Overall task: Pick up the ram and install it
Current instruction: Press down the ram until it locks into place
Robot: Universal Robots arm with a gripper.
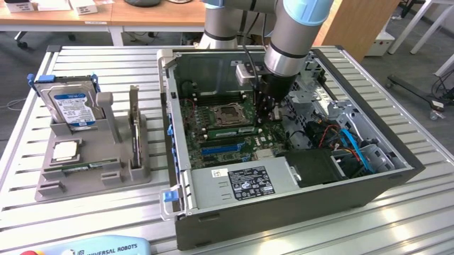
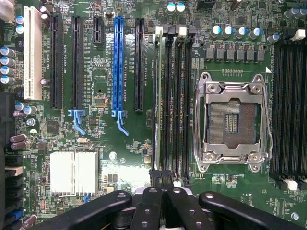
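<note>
Inside the open case [image 1: 284, 207] on the worktop [image 1: 397, 228], my end effector [image 2: 162, 175] hangs over the motherboard [image 2: 110, 143] with its fingers pressed together. Their tips are at one end of the ram [image 2: 157, 96]. The ram stands on edge in the slot of the bank farthest from the socket [image 2: 234, 122]; I do not grip it.

arm [image 1: 301, 32] — reaching steeply down | pincer [image 2: 163, 179] — closed tight
</note>
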